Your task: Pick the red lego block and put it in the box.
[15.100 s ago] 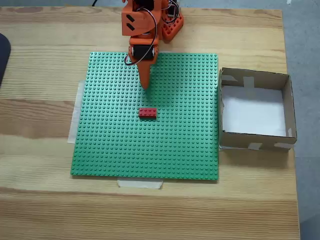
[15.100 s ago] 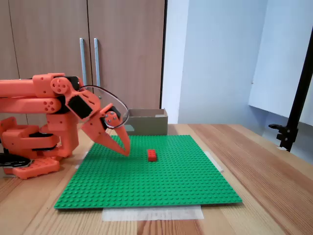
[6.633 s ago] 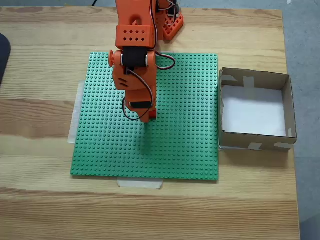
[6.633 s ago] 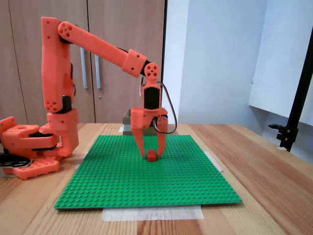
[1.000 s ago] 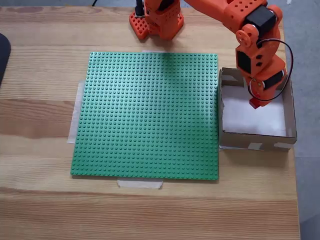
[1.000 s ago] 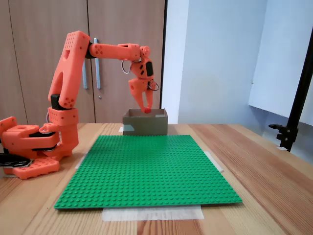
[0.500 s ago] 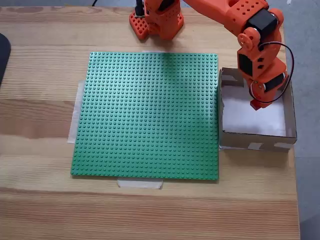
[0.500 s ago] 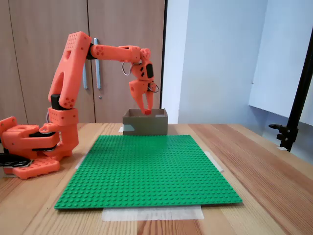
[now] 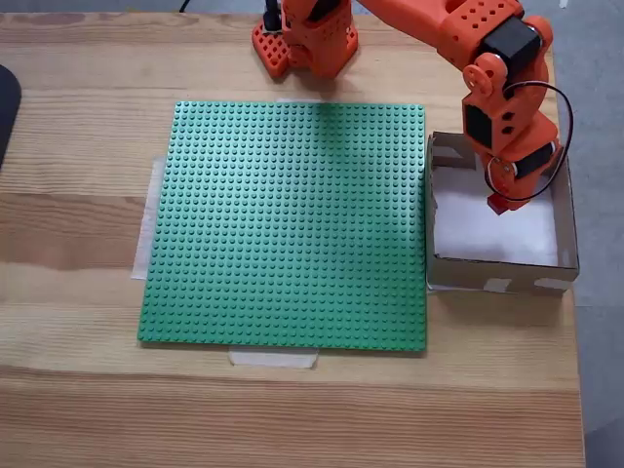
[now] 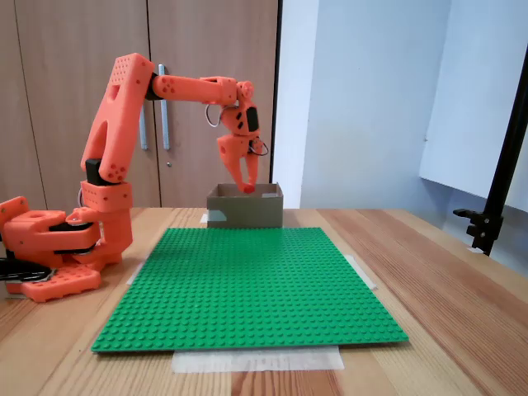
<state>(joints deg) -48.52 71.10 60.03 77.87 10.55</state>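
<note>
My orange gripper hangs over the box, pointing down, shut on the red lego block. The block peeks out below the fingertips, above the box's white floor. In the side-on fixed view the gripper sits just above the rim of the cardboard box with the red lego block held between its fingertips, clear of the floor.
A large green studded baseplate is taped to the wooden table, left of the box. The arm's base stands at the far edge. A dark object sits at the left edge; a black stand at the right.
Over the last second the gripper with the block has shifted only slightly over the box. Much earlier the block lay on the baseplate, where the gripper closed around it.
</note>
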